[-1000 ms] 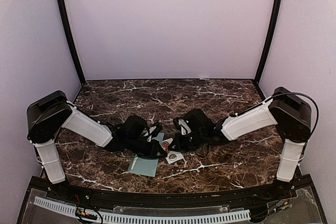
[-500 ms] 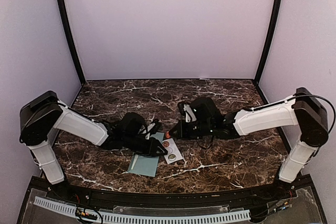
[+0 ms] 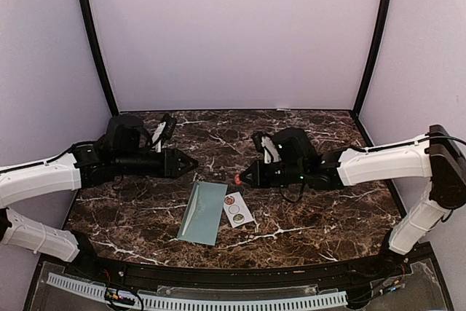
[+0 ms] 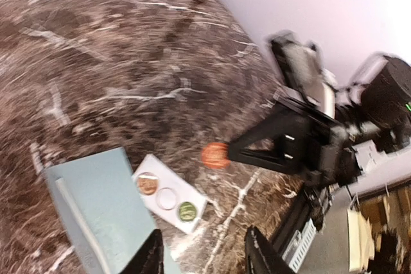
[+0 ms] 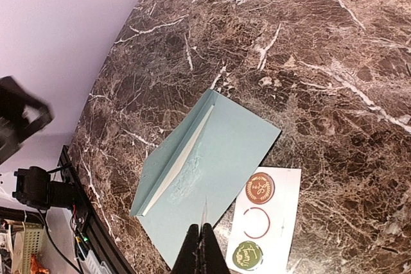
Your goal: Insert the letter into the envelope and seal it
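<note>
Left gripper hangs over the left part of the marble table, clear of the paper. In its wrist view its fingers are spread with nothing between them.

The envelope lies flat near the front edge, about midway between the arms, with no gripper touching it. A pale strip runs along one long side, and the flap is still open there. Only the letter's white edge shows, so it is probably inside, though the overhead view is too coarse to confirm.

The sticker strip lies just beside the envelope on its right, touching or slightly overlapping that edge. It carries a bronze seal, a bare ring where one seal is missing, and a green seal.

The right gripper hovers above and behind the strip. Its fingers are pressed together, pinching an orange sticker at the very tip.

Step in hand, judged: bring the sticker to the flap and press it on.

Risks:
- The grip sits on the sticker's rim only. A brush against the table or strip could twist it or peel it out.
- Adhesive may cling to a finger pad, so the sticker comes away again on release.
- The envelope is unrestrained. Pressing down could slide it or drag it into the strip.
- If the flap stays open, the sticker could land on one layer only and leave it unsealed.
</note>
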`<state>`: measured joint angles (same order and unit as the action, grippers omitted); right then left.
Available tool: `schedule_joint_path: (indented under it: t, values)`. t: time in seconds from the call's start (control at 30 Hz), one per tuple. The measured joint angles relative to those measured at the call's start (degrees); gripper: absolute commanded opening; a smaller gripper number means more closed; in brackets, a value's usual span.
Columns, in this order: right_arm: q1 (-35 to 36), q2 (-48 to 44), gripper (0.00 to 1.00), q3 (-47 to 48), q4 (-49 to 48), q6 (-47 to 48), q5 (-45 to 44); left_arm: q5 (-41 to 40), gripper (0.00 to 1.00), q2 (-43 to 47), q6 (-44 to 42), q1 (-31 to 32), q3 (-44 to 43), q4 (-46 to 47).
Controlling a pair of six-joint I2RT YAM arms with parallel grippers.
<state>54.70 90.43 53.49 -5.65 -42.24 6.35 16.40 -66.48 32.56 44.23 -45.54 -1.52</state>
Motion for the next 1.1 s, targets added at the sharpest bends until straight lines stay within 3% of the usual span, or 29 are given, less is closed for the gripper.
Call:
schedule_joint_path:
  t: [0.13,0.2,0.6,1.1]
  values:
    - [0.09,0.0,0.0,-0.07,0.02,0.48,1.62,-3.93,0.29,0.07,0.59,-7.54,5.2,-4.26]
    - [0.37,0.04,0.0,-0.04,0.02,0.83,2.34,-5.2,0.28,-1.73,0.98,-8.24,7.65,-6.05]
    - [3.45,6.49,0.0,3.93,-0.63,1.53,6.47,-1.29,0.15,-13.7,1.4,-7.91,10.36,-2.36]
    - [4.68,12.15,0.0,8.46,-2.03,1.36,10.64,2.71,0.12,-21.51,1.09,-3.06,9.94,3.91]
